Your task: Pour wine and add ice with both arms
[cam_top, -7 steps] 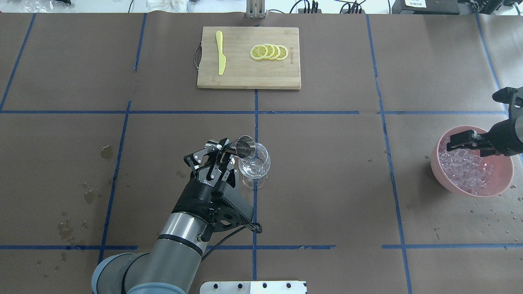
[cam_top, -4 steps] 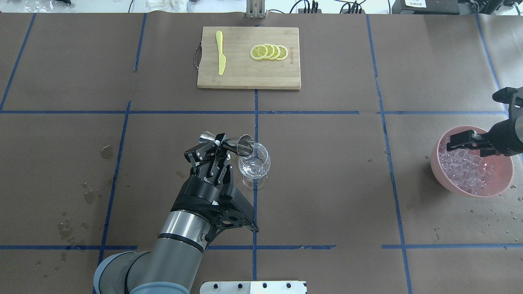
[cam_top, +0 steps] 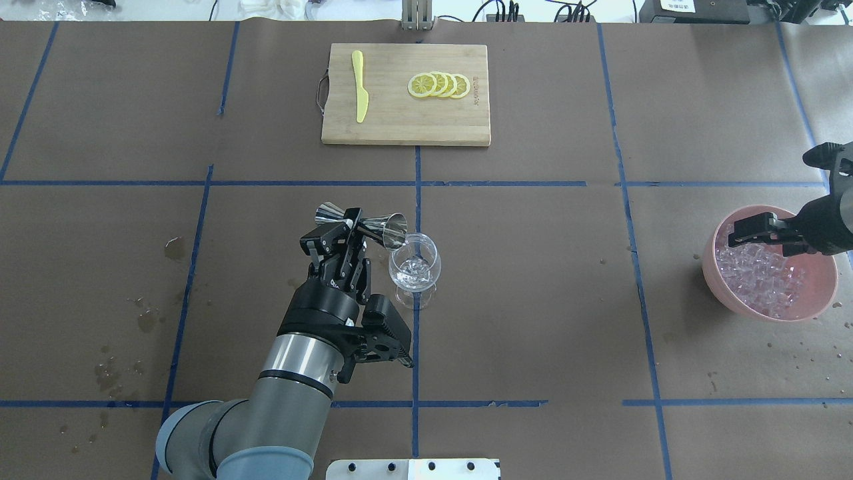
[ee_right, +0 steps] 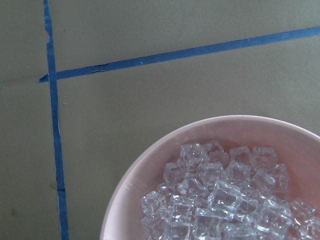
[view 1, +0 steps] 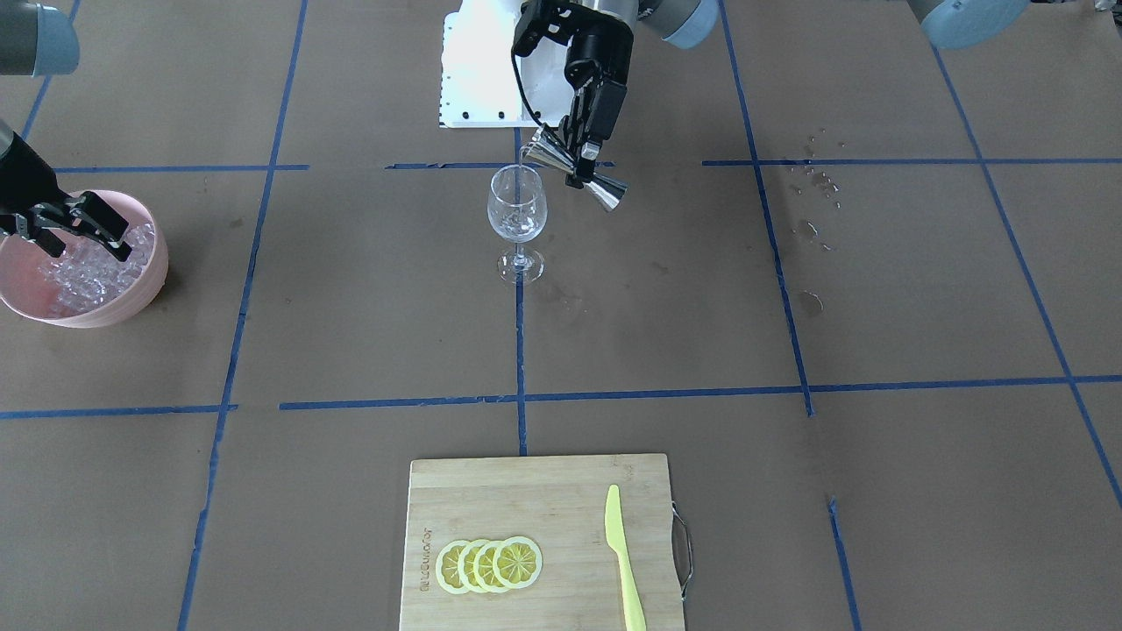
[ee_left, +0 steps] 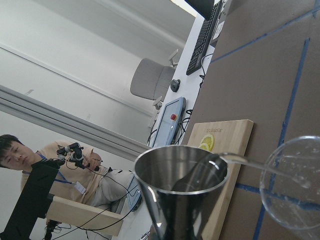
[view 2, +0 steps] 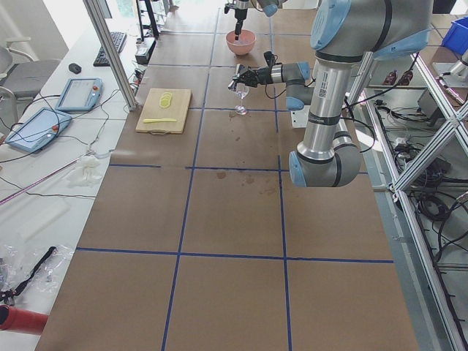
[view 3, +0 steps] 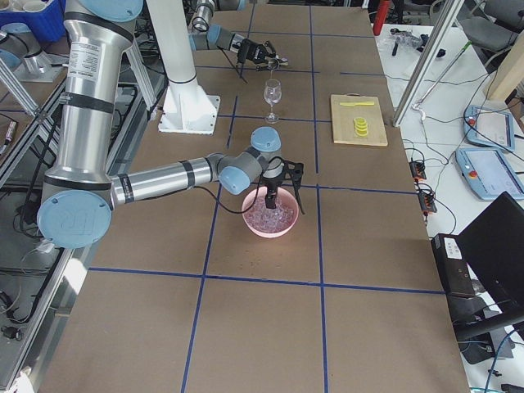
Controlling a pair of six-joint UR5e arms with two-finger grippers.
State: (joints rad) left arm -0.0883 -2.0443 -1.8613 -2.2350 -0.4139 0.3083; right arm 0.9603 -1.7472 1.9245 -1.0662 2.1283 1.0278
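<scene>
My left gripper (cam_top: 352,230) is shut on the waist of a steel jigger (cam_top: 373,225), tipped sideways with its mouth at the rim of the wine glass (cam_top: 414,270). In the left wrist view a thin clear stream runs from the jigger (ee_left: 180,192) into the glass (ee_left: 295,192). The front view shows the same gripper (view 1: 580,158), jigger (view 1: 605,188) and glass (view 1: 517,215), which holds a little clear liquid. My right gripper (cam_top: 741,233) is open and empty, its fingers just over the ice (cam_top: 760,277) in the pink bowl (cam_top: 816,303). The ice (ee_right: 225,200) fills the lower right of the right wrist view.
A bamboo cutting board (cam_top: 400,123) at the far middle carries a yellow plastic knife (cam_top: 360,87) and several lemon slices (cam_top: 440,85). Wet spots (cam_top: 174,248) mark the brown paper on my left. The white pedestal base (view 1: 478,70) stands at the near edge.
My left wrist has rolled and moved slightly forward. The jigger's mouth is still at the glass's rim. The right arm has not moved.
</scene>
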